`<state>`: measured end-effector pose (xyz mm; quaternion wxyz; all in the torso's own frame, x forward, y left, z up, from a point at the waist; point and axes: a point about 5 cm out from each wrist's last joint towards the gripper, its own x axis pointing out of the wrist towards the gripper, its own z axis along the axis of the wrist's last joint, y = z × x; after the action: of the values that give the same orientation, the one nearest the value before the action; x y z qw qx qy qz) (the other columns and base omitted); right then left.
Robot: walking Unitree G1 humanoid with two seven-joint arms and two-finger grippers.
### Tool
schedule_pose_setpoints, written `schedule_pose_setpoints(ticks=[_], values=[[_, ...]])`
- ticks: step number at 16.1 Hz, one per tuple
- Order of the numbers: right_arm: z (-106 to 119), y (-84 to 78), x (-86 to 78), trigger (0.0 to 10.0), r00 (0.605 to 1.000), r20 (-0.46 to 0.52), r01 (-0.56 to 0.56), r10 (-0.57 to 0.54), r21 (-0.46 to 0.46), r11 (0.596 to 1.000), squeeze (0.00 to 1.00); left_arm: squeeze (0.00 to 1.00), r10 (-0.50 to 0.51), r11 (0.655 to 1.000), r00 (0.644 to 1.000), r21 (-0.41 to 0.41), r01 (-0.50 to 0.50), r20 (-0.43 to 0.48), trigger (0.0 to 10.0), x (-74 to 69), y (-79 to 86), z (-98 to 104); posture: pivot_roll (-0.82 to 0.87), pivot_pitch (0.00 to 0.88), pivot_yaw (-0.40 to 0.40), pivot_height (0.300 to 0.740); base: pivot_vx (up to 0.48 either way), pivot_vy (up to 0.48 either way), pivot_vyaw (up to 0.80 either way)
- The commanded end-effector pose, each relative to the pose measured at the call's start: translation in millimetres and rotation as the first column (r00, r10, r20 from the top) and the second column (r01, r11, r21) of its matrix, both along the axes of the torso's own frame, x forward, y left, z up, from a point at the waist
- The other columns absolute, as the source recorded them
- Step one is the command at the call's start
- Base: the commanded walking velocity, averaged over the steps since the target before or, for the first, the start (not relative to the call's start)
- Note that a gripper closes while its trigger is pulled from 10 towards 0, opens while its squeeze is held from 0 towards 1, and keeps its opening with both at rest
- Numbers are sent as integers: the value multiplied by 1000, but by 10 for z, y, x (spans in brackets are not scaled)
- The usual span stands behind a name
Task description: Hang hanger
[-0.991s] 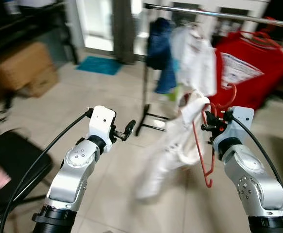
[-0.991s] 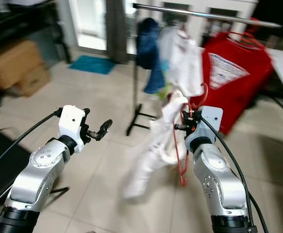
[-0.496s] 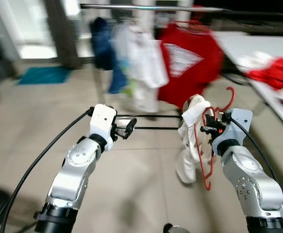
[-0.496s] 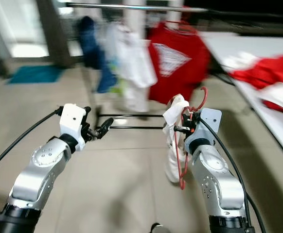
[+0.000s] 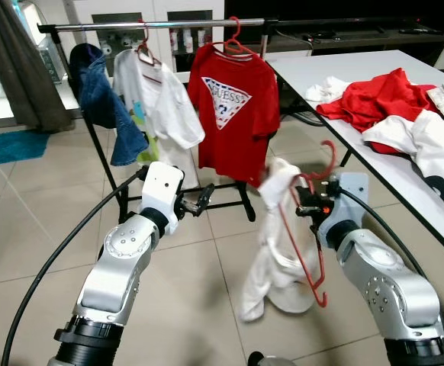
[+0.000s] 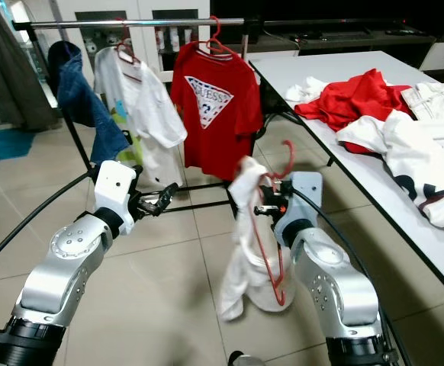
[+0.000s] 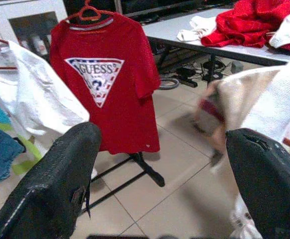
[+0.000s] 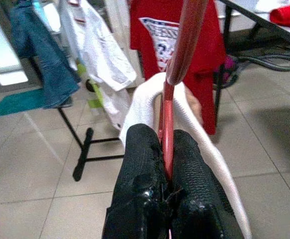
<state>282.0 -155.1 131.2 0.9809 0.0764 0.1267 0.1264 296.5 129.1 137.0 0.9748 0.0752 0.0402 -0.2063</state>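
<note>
**Operator:** Risk first, nearest thing out. My right gripper (image 5: 304, 204), right of centre in the head view, has its fingers pinched hard on the red hanger (image 5: 307, 229) by the thin wire just under the hook. That grip is narrow, so I judge the hanger could twist in the pads if the load swings.

**Spotter:** And the load?

**Operator:** White garment (image 5: 271, 263) draped over it, hanging low toward the tiles, slightly blurred. It looks loosely seated; a quick lift could slide it off one shoulder. My left gripper (image 5: 199, 203), centre-left, has its fingers spread and empty.

**Spotter:** Further back?

**Operator:** Rail (image 5: 184, 25) across the top of the frame, with jeans (image 5: 104, 99), a white tee (image 5: 157, 103) and a red tee (image 5: 230, 107) on it. Free space sits on the rail between the white tee and the red tee, so the hook could snag the red tee's hanger.

**Spotter:** Change from a second ago?

**Operator:** The view has swung round and sharpened: the rack now faces me square, the table has come further into frame, and my grip on the hanger is unchanged.
</note>
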Motion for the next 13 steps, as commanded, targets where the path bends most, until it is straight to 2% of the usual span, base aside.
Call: schedule_pose_setpoints(ticks=[1,4,10,12,13], values=[[164,57,27,10000,997,66,-51,51,8,999,0,0,3,1000,1000,-4,-3,0,10000,-6,15,7,-136,0,4,740,0,0,0],[166,48,44,10000,994,78,-78,78,-6,997,0,0,26,1000,1000,-1,-26,5,10000,-9,48,14,-127,0,3,740,0,480,0],[181,35,32,10000,987,107,-121,123,-25,992,0,0,34,999,999,19,-33,-15,10000,5,70,15,-132,0,18,740,0,0,0],[234,70,0,10000,977,124,-168,171,-34,985,0,0,3,1000,999,-25,-5,-49,10000,-5,45,17,-143,0,20,740,0,0,0],[253,80,-10,10000,974,129,-184,188,-38,982,0,1000,-13,999,998,-52,10,-56,10000,-5,34,33,-147,0,20,740,0,0,0]])
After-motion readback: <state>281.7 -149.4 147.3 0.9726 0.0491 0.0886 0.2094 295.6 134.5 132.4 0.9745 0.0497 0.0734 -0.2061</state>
